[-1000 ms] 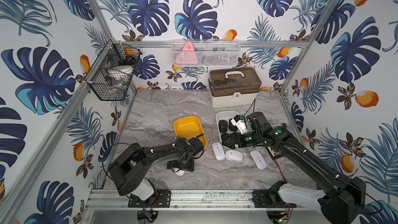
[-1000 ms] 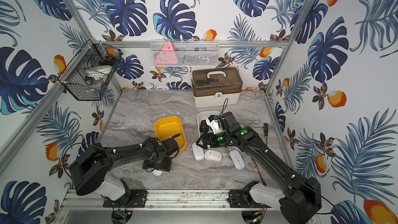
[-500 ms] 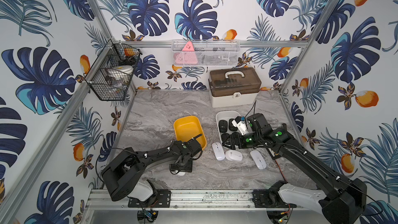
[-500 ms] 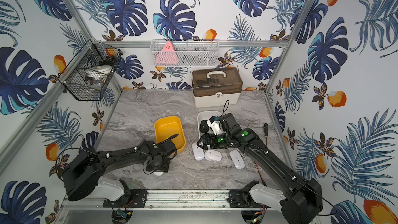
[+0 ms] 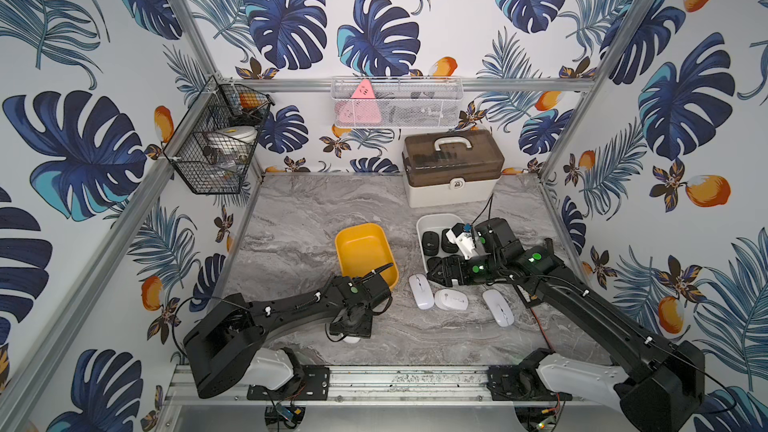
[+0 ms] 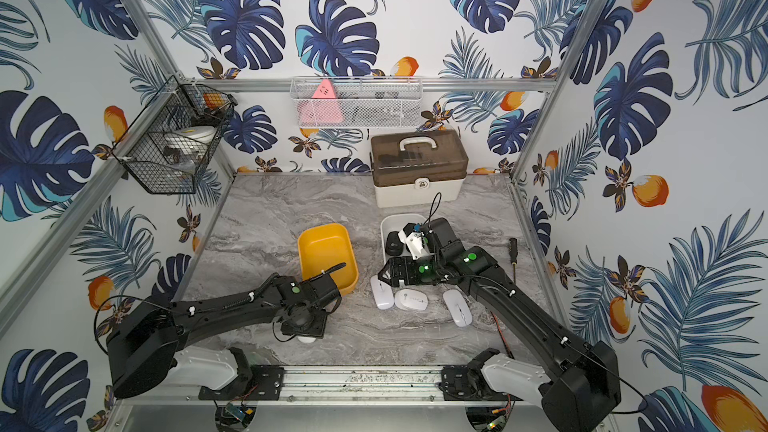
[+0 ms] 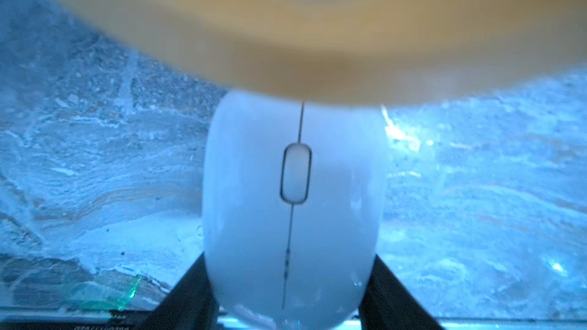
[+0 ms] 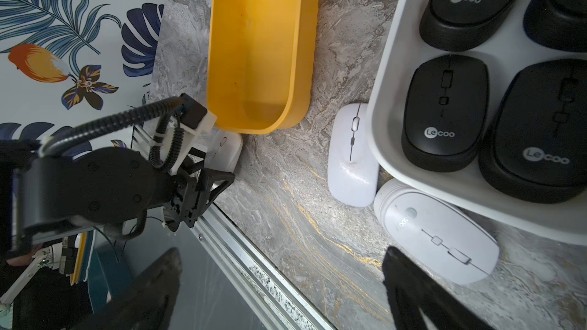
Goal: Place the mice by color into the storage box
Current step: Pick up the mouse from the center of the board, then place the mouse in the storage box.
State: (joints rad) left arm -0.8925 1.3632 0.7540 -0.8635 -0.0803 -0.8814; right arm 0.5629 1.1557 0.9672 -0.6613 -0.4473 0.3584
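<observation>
The left gripper point(image 7: 289, 258) had closed in since a second before. Its fingers point(image 7: 190, 287) pressed both sides of a white mouse point(image 7: 254, 185), which lay on the marble table point(image 5: 299, 218) just beside the yellow bin point(image 5: 361, 251). The right gripper point(image 8: 281, 249) stayed spread wide and held nothing, at the near end of the white box point(image 5: 420, 226) that contained the black mice point(image 8: 444, 112). Three more white mice point(image 5: 451, 300) lay beside that box.

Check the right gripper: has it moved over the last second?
No. The right gripper sits open at the same spot as before, at the near end of the white bin, in both top views.
</observation>
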